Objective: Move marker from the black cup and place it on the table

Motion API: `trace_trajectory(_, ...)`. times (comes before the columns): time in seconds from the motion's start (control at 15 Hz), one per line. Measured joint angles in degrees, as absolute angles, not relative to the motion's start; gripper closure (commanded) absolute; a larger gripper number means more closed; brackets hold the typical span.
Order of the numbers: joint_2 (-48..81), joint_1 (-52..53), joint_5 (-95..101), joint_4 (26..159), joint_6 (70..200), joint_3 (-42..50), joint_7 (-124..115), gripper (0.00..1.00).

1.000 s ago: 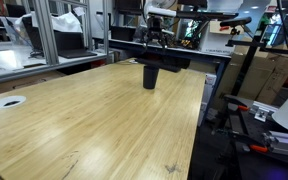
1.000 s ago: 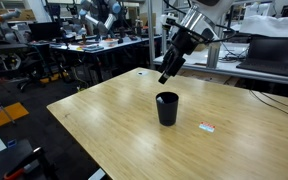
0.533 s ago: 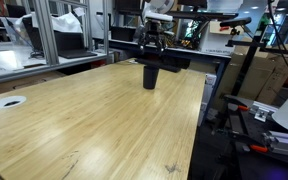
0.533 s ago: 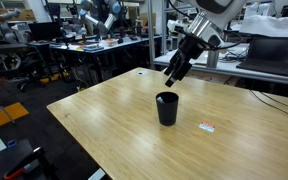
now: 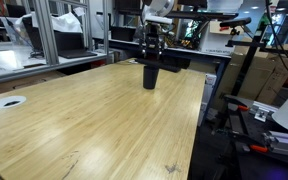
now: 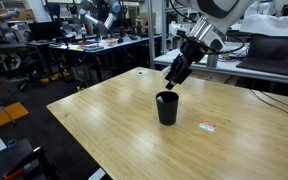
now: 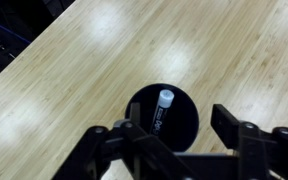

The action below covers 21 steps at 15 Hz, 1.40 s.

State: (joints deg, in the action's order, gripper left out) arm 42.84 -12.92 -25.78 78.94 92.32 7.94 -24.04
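Observation:
The black cup (image 5: 150, 76) stands upright on the bamboo table (image 5: 94, 125), toward its far edge; it also shows in the other exterior view (image 6: 167, 108). In the wrist view I look straight down into the cup (image 7: 176, 128), where the white marker (image 7: 161, 110) with a white cap leans against the wall. My gripper (image 7: 174, 130) is open and empty, its fingers spread on either side of the cup's mouth. In both exterior views the gripper (image 6: 174, 82) hangs just above the cup's rim.
A flat white disc with a hole (image 5: 8, 101) lies at the table's edge. A small white and red tag (image 6: 207, 126) lies on the table near the cup. Benches, desks and equipment stand beyond the far edge.
My gripper has moved sideways over the cup and come down toward its rim. The cup and marker have not moved.

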Motion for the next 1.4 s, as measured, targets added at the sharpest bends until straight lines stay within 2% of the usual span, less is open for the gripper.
trace_trajectory(0.27,43.08,-12.90,-25.78,78.94,92.32,7.88,-24.04,0.82)
trace_trajectory(0.4,43.68,-12.90,-25.78,78.93,92.32,7.87,-24.04,0.67)
trace_trajectory(0.6,45.52,-12.90,-25.77,78.86,92.29,7.87,-24.04,0.61)
trace_trajectory(0.73,46.85,-12.90,-25.77,78.75,92.26,7.87,-24.04,0.69)
trace_trajectory(0.87,47.86,-12.90,-25.77,78.68,92.25,7.86,-24.04,0.70)
trace_trajectory(1.4,48.59,-12.61,-25.77,78.00,92.11,7.43,-24.05,0.70)
